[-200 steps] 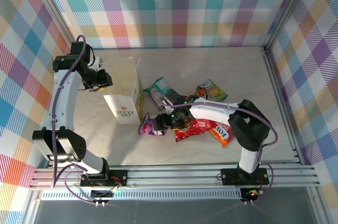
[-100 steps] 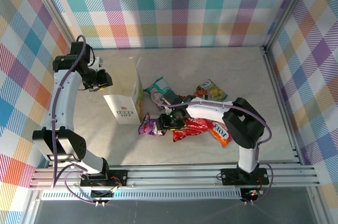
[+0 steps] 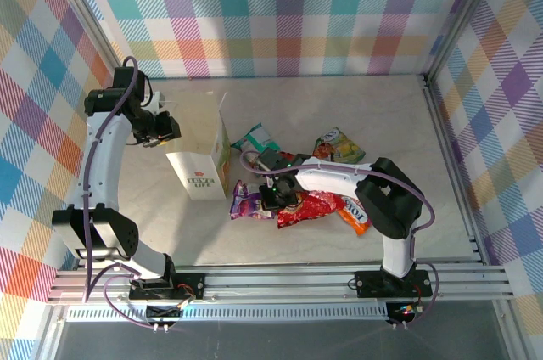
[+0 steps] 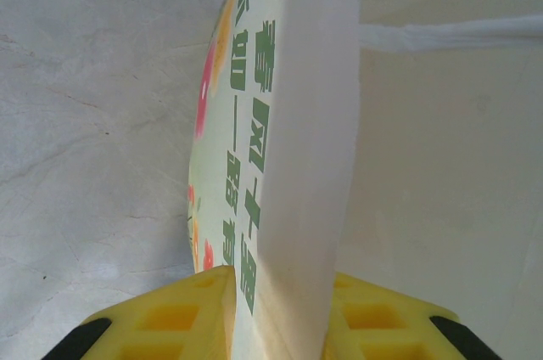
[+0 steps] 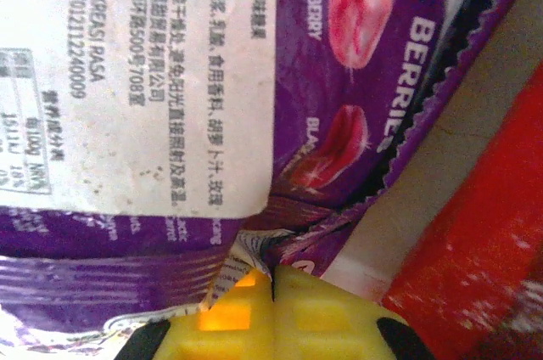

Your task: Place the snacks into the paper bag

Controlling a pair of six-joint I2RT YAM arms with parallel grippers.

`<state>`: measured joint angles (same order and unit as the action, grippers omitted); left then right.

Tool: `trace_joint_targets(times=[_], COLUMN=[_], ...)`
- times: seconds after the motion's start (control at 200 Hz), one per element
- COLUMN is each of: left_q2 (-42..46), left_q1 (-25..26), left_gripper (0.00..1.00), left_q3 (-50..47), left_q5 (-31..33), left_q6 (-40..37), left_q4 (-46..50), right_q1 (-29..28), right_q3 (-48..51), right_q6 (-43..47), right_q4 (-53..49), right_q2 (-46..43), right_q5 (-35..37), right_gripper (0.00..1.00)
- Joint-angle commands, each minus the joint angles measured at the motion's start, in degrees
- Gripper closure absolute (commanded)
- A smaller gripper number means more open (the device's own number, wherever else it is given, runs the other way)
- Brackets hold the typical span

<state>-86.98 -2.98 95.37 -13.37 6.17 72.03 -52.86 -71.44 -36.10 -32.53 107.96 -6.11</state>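
The white paper bag (image 3: 202,152) stands open at the left of the table, and my left gripper (image 3: 174,129) is shut on its rim; the left wrist view has the bag wall (image 4: 297,148) pinched between my yellow fingers (image 4: 182,326), with a cord handle (image 4: 450,33) above. My right gripper (image 3: 270,197) is shut on the edge of the purple packet (image 3: 246,205), whose berry print (image 5: 254,80) sits just past my fingers (image 5: 280,309). The large red packet (image 3: 312,205) lies beside it, its foil (image 5: 475,267) at the right. Orange (image 3: 356,212), teal-white (image 3: 254,141) and green-yellow (image 3: 338,146) packets lie nearby.
A metal rail (image 3: 271,284) runs along the near edge, and checked walls close in the table's other sides. Bare tabletop (image 3: 373,105) lies behind the packets.
My right gripper has drawn the purple packet a little toward the right and away from the bag's foot. The left arm and bag stay still.
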Motion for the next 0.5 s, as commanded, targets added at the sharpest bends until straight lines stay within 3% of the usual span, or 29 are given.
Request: trace_joint_targets(times=[0.0, 0.495], left_q2=[1.77, 2.69], left_q1=[0.35, 0.39], left_gripper=[0.73, 0.73], left_q3=[0.52, 0.87], left_q5=[0.28, 0.62], left_q6=[-0.11, 0.40], left_q4=[1.89, 1.85], right_q1=[-0.79, -1.57], right_q3=[-1.89, -6.13], right_q6=[1.70, 5.69], right_q4=[-6.95, -10.01], right_q2=[-0.98, -11.03], right_q5=[4.48, 9.12], right_gripper=[1.00, 1.00])
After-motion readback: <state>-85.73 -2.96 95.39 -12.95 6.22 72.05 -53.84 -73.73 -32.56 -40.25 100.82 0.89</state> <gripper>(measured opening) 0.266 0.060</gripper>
